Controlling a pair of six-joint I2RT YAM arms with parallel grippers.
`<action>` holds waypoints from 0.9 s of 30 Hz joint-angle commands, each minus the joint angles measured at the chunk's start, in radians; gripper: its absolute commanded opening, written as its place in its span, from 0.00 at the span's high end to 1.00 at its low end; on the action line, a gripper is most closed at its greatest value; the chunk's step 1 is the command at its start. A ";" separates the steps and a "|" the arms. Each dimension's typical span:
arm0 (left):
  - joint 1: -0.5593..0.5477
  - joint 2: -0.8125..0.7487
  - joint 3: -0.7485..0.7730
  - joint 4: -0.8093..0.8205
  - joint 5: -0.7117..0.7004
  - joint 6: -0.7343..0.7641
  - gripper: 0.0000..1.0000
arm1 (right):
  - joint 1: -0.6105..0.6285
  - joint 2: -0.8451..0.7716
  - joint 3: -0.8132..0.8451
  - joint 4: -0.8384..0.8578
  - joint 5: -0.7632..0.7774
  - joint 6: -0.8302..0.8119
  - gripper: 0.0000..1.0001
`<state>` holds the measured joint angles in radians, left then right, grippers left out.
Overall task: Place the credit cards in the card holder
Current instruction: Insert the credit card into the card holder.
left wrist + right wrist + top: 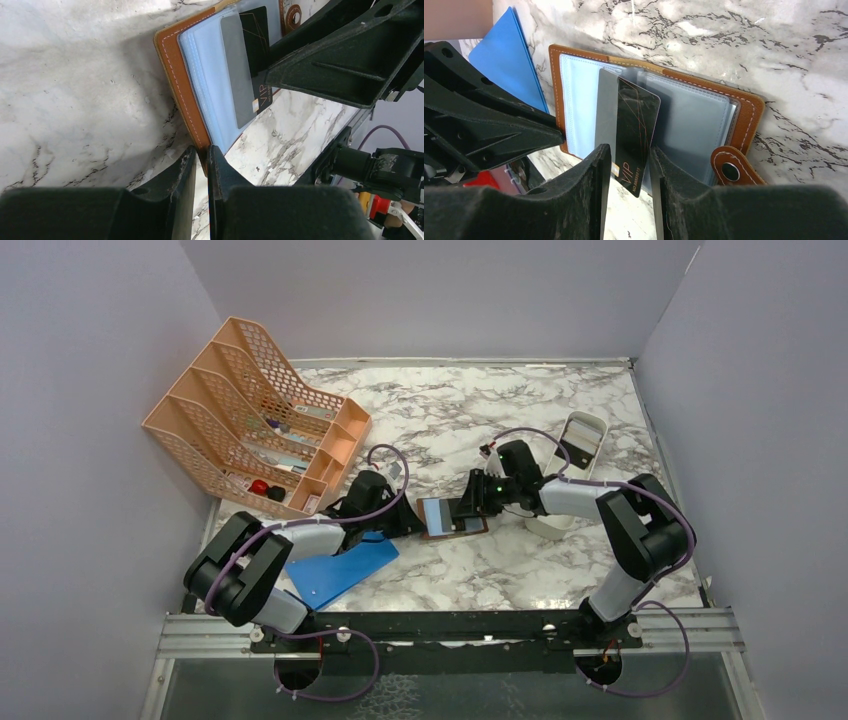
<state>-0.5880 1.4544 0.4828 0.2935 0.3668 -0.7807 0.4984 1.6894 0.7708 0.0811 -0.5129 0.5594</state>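
Note:
The card holder (452,516) lies open on the marble, a brown leather bifold (749,112) with pale clear sleeves (210,75) and a snap tab (730,170). My left gripper (201,152) is shut on its near leather corner (197,127), at the holder's left edge (415,523) in the top view. A dark card (636,125) marked VIP stands tilted on the sleeves, with a grey strip along one side. My right gripper (630,155) is open around the card's lower end, with a gap showing beside the card. From above, the right gripper (470,504) covers the card.
An orange mesh rack (255,415) stands at the back left. A bright blue board (340,568) lies under the left arm near the front. A white oblong tray (578,452) sits behind the right arm. Grey walls close in both sides.

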 commanded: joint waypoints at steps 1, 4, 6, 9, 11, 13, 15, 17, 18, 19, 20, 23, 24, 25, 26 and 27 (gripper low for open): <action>0.002 0.004 0.029 0.036 0.033 0.003 0.83 | 0.008 0.008 0.007 -0.005 0.030 -0.016 0.60; 0.001 0.011 0.036 0.040 0.041 0.001 0.83 | 0.016 0.016 0.012 0.010 0.016 -0.008 0.61; 0.002 0.017 0.040 0.043 0.050 -0.001 0.83 | 0.027 0.024 0.015 0.030 0.002 -0.006 0.61; 0.001 0.025 0.048 0.052 0.057 -0.004 0.83 | 0.051 0.044 0.029 0.044 -0.023 -0.022 0.62; 0.002 0.027 0.052 0.060 0.065 -0.007 0.83 | 0.063 0.064 0.043 0.044 -0.047 -0.034 0.63; 0.001 0.031 0.054 0.065 0.070 -0.008 0.83 | 0.070 0.075 0.043 0.054 -0.056 -0.039 0.63; 0.000 0.034 0.056 0.068 0.072 -0.008 0.83 | 0.071 0.075 0.036 0.065 -0.057 -0.035 0.63; 0.000 0.035 0.054 0.071 0.076 -0.008 0.83 | 0.071 0.070 0.027 0.084 -0.060 -0.029 0.63; 0.000 0.037 0.053 0.074 0.076 -0.008 0.83 | 0.071 0.067 0.022 0.090 -0.059 -0.027 0.63; 0.001 0.039 0.051 0.079 0.076 -0.009 0.82 | 0.071 0.065 0.019 0.100 -0.061 -0.023 0.63; 0.001 0.041 0.050 0.084 0.078 -0.011 0.80 | 0.071 0.063 0.011 0.109 -0.066 -0.020 0.63; 0.001 0.050 0.052 0.097 0.092 -0.017 0.73 | 0.071 0.069 -0.020 0.173 -0.121 0.002 0.63; 0.001 0.052 0.053 0.103 0.099 -0.019 0.72 | 0.071 0.070 -0.030 0.198 -0.132 0.013 0.63; 0.001 0.053 0.053 0.115 0.106 -0.023 0.71 | 0.071 0.070 -0.039 0.213 -0.138 0.026 0.63; 0.001 0.056 0.054 0.123 0.114 -0.027 0.70 | 0.071 0.068 -0.051 0.228 -0.140 0.037 0.64; 0.000 0.058 0.056 0.130 0.119 -0.029 0.69 | 0.071 0.063 -0.062 0.239 -0.137 0.046 0.65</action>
<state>-0.5880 1.4998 0.5125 0.3351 0.4274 -0.7959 0.5560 1.7412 0.7536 0.2302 -0.5762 0.5610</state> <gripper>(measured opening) 0.291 0.367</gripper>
